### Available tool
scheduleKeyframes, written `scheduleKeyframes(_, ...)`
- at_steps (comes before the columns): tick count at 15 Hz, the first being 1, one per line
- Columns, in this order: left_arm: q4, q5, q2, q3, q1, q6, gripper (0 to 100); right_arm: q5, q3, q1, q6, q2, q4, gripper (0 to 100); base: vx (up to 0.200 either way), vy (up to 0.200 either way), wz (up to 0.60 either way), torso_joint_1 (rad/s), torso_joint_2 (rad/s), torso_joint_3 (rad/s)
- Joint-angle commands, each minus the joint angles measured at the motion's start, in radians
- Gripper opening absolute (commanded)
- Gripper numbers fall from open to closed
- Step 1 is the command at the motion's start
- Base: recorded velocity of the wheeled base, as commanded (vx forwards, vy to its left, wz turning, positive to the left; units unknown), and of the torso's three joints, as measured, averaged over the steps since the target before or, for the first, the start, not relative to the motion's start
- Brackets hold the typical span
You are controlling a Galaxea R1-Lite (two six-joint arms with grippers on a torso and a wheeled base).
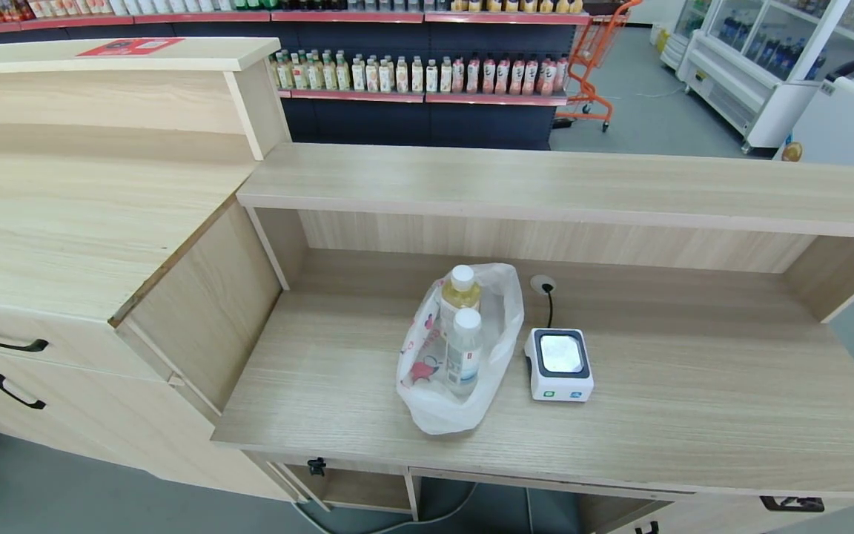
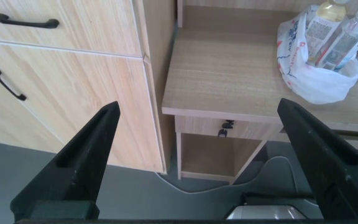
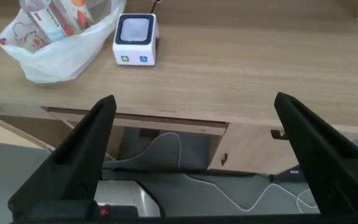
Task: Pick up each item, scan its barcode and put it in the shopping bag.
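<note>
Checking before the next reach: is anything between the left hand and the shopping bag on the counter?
Nothing visible does. The left hand, open, hangs in front of the counter; only bare wood lies between its edge and the shopping bag, which holds two bottles.

Two white-capped bottles (image 1: 462, 326) upright in white shopping bag (image 1: 438, 411); beside scanner (image 1: 559, 363)

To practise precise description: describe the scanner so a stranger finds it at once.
Start at the low wooden counter. At its middle stands a white bag holding two bottles; the scanner sits just right of it. Unlike the soft bag, it is a small white box with a dark-framed glass top and a black cable behind.
</note>
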State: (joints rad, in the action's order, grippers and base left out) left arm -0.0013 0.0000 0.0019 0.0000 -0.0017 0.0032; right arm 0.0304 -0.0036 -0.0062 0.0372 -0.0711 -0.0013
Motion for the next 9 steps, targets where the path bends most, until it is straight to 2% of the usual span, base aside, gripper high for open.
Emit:
scheduleKeyframes(1, 0.000, 0.000, 0.001, 0.000, 0.000, 0.000, 100, -0.003, 0.004, 0.006, 0.001, 0.070, 0.001, 100, 0.000, 0.000, 0.00, 0.000, 0.00, 0.000)
scheduleKeyframes(9, 0.000, 0.000, 0.001, 0.000, 0.000, 0.001, 100, -0.003, 0.004, 0.006, 0.013, 0.071, 0.001, 100, 0.000, 0.000, 0.00, 0.000, 0.00, 0.000)
